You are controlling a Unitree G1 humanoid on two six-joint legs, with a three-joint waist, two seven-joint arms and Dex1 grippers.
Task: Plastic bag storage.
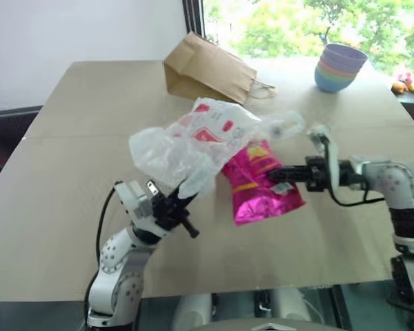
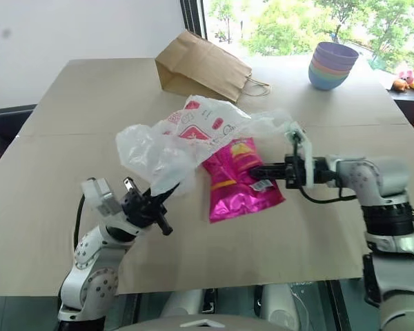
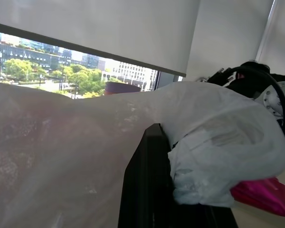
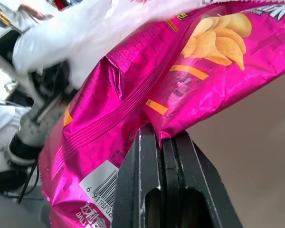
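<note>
The left hand, nearest the camera at the front of the table, is clamped shut on a lower corner of the plastic bag, holding the thin white film with its red printing up off the surface. Opposite it, the right hand is closed on the edge of the magenta snack packet, which hangs partly under the lifted bag, its top tucked beneath the film while its lower end sits low, at or just above the table; the wrist view shows the seam of the packet pinched flat between the two black fingers. The step in hand appears to be feeding the packet into the bag. Doing it well likely means the left hand keeps the bag raised and taut so a mouth stays open, while the right hand steers the packet in edge first, level and slow, so the slippery foil neither snags nor drags the film closed. Whether the packet has found the bag's opening cannot be told from here. Behind, a brown paper bag lies on its side, and a stack of pastel bowls stands well apart by the window.
</note>
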